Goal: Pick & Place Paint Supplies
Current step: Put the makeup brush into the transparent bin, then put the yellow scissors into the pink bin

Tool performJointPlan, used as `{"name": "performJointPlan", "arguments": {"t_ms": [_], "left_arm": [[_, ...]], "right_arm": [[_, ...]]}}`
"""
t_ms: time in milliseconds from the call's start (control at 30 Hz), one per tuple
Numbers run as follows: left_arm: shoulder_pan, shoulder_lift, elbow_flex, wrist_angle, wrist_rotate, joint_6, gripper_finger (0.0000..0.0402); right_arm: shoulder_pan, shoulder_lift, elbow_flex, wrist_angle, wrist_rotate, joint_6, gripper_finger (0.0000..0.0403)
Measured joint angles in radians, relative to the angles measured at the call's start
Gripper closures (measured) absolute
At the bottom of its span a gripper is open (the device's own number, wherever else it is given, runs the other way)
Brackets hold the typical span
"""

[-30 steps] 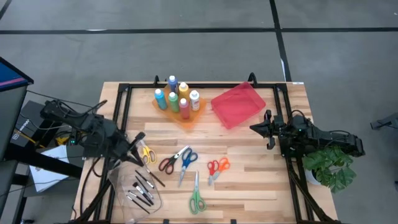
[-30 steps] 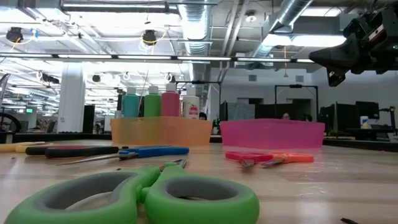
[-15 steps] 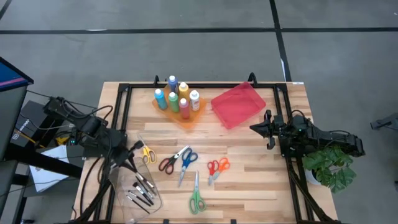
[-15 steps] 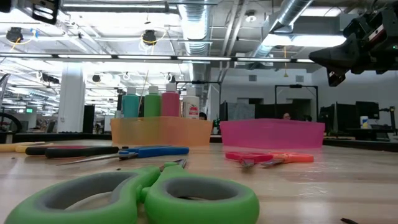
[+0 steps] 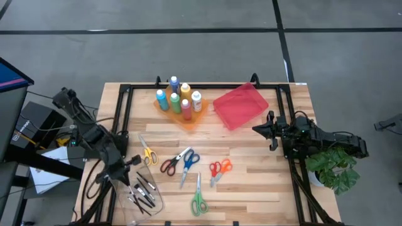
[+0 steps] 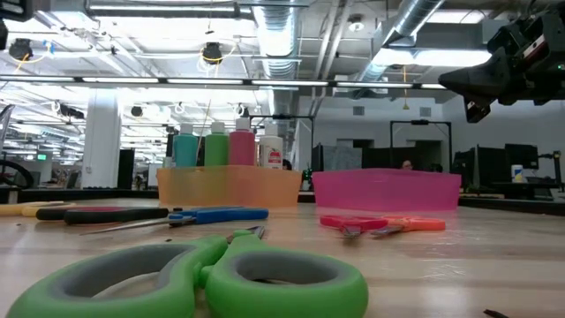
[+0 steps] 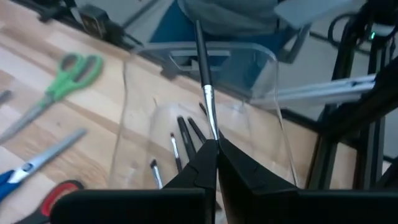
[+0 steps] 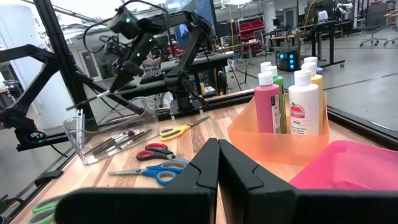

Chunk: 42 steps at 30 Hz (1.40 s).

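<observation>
High view: wooden counter (image 5: pixel 251 188) seen from straight above. Left pincer (image 5: pixel 135 161) at lower left of frame, closed on a thin dark-handled brush (image 7: pixel 205 93) and poised over the clear tray (image 5: pixel 119 182); in the left wrist view, brush pinched between the two dark fingers (image 7: pixel 199 168), handle pointing away, more brushes (image 5: pixel 143 191) lying inside the tray below. Right pincer (image 5: pixel 257 129) at right of frame, closed and empty, raised just beside the red tray (image 5: pixel 240 105).

Orange tray (image 5: pixel 188 119) at upper centre, holding six paint bottles (image 5: pixel 177 99) upright: blue, yellow, green, pink, white among those distinguishable. Red tray just to its right, nothing visible inside.

Scissors loose on the counter in the lower middle of frame: yellow-handled pair (image 5: pixel 147 153) nearest the left pincer; red-handled pair (image 5: pixel 171 163) and blue-handled pair (image 5: pixel 188 162) touching; red pair and orange pair (image 5: pixel 220 168) further right; green-handled pair (image 5: pixel 199 199) lowest.

Low view: green scissor handles (image 6: pixel 221 278) filling the foreground, orange tray with bottles and red tray behind, right pincer (image 6: pixel 459 84) at upper right above the counter.

Potted plant (image 5: pixel 336 168) at the counter's right edge.
</observation>
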Motion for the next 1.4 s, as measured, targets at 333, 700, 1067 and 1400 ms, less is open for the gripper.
{"name": "performJointPlan", "arguments": {"t_ms": [333, 700, 1067, 1400], "left_arm": [[-0.027, 0.229, 0.000, 0.006, -0.040, -0.010, 0.0399], [-0.026, 0.317, 0.000, 0.006, -0.040, -0.010, 0.0396], [-0.014, 0.309, 0.000, 0.020, -0.186, -0.081, 0.0373], [-0.015, 0.239, 0.000, 0.047, -0.246, -0.085, 0.0301]], "right_arm": [[0.000, 0.000, 0.000, 0.000, 0.000, 0.000, 0.0403], [0.000, 0.000, 0.000, 0.000, 0.000, 0.000, 0.0403], [0.000, 0.000, 0.000, 0.000, 0.000, 0.000, 0.0403], [0.000, 0.000, 0.000, 0.000, 0.000, 0.000, 0.0403]]}}
